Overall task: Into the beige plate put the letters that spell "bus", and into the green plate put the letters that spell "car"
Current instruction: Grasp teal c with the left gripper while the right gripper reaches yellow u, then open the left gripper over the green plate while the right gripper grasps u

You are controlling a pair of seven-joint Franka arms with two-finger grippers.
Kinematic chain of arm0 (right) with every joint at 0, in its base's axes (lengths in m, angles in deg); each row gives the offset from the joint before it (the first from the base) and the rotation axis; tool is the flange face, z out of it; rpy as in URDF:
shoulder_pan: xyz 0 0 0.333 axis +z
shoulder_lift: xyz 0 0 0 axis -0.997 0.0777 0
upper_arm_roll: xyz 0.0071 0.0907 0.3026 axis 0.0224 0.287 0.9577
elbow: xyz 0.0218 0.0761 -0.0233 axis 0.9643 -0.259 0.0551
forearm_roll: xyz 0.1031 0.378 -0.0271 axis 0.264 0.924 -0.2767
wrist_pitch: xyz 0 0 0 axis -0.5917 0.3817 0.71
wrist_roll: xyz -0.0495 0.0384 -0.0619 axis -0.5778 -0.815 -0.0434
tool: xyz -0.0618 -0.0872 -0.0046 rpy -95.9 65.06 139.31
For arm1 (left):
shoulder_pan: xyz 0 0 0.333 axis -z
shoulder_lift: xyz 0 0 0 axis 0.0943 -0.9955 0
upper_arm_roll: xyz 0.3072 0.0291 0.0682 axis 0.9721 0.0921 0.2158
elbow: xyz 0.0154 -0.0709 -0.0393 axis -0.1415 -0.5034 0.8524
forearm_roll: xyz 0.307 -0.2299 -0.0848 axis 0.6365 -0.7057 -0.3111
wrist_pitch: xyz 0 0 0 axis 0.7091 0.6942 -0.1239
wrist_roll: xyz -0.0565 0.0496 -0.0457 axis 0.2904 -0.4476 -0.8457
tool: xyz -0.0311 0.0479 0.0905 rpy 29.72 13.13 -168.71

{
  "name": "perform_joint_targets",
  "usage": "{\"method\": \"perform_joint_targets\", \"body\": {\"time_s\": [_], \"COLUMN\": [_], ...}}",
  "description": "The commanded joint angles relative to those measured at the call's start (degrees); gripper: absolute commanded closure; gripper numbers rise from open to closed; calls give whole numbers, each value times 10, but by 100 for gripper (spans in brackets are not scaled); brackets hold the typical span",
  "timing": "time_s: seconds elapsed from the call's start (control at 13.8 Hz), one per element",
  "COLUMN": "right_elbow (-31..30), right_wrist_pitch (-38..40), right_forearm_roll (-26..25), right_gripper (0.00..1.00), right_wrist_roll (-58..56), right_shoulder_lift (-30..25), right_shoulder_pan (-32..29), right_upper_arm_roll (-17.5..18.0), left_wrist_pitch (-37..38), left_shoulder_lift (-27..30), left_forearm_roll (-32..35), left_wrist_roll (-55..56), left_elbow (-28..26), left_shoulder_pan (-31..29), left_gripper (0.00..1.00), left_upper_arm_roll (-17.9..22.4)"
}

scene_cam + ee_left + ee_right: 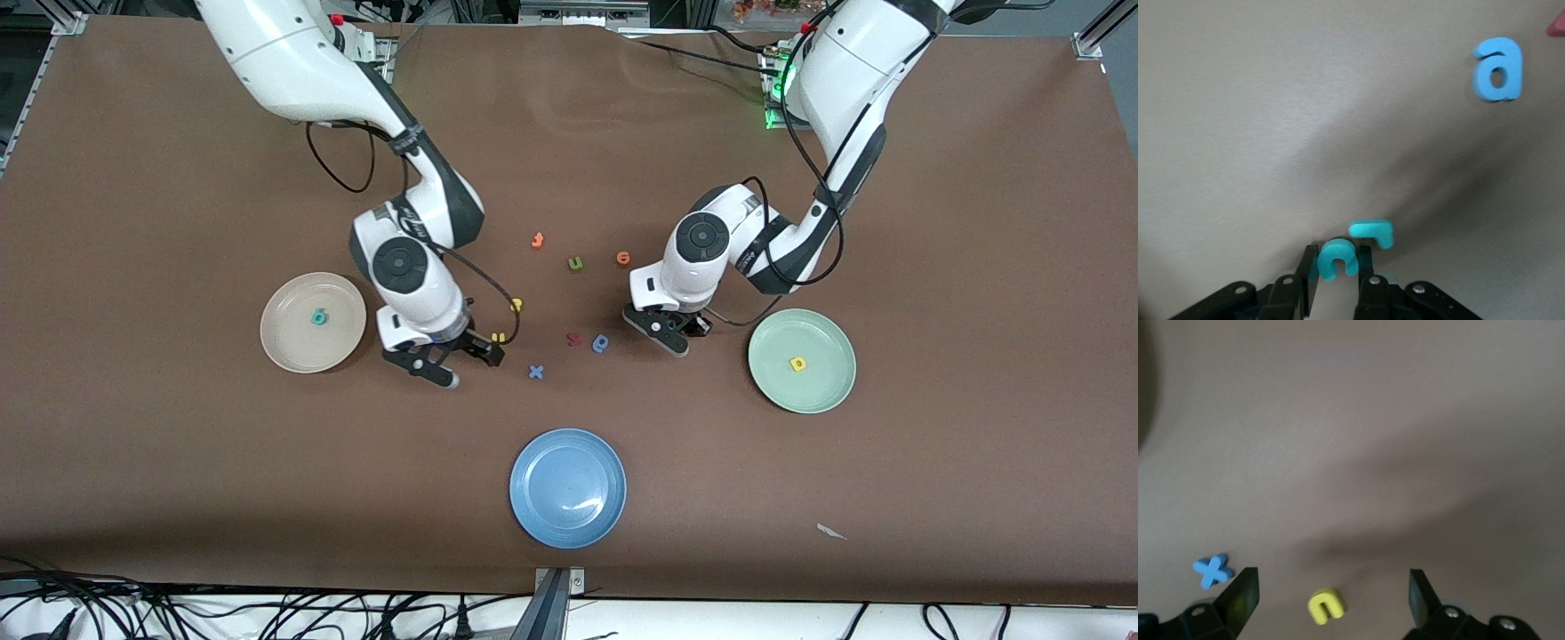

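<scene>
Both grippers low over letters.
Left gripper [1337, 280] clamps teal "c" [1336, 259]; right gripper [1331, 593] spread around yellow "u" [1326, 605].

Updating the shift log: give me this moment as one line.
left gripper: closing on teal "c" | right gripper: open over yellow "u" | beige plate: teal "b" | green plate: yellow "a"

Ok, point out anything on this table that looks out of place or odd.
One thing: a small pale scrap lies on the brown table cover, nearer the front camera than the green plate, unlike any foam letter. The letters themselves lie scattered at odd angles. The blue plate holds nothing.
</scene>
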Motion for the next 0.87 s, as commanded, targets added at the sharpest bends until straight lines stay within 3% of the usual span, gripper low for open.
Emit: {"method": "perform_joint_targets", "body": {"time_s": [0.0, 0.07, 0.29, 0.44, 0.51, 0.58, 0.65, 0.8], "right_elbow": [33, 33, 33, 33, 33, 33, 33, 31], "right_wrist_pitch": [7, 8, 24, 28, 26, 25, 24, 23], "right_forearm_roll": [-1, -1, 0, -1, -1, 0, 0, 0], "right_gripper": [2, 4, 14, 31, 41, 45, 47, 48], "right_wrist_roll": [19, 19, 18, 14, 14, 14, 15, 18], "right_shoulder_lift": [42, 43, 42, 42, 43, 43, 43, 43], "right_shoulder_pan": [35, 37, 37, 37, 37, 37, 37, 41], "right_upper_arm_roll": [-18, -18, -18, -18, -18, -18, -18, -17], "left_wrist_pitch": [68, 96, 107, 105, 104, 104, 105, 106], "left_shoulder_lift": [54, 62, 64, 63, 62, 62, 62, 63], "left_forearm_roll": [19, 18, 19, 20, 20, 19, 18, 11], "left_wrist_roll": [-38, -54, -87, -131, -143, -143, -142, -131], "left_elbow": [-2, -1, -2, -1, -1, -2, -2, -1], "left_shoulder_pan": [-38, -52, -108, -138, -152, -159, -157, -150], "left_gripper": [87, 81, 80, 79, 60, 7, 0, 0], "left_upper_arm_roll": [-4, -4, -3, -1, -2, -3, -4, -10]}}
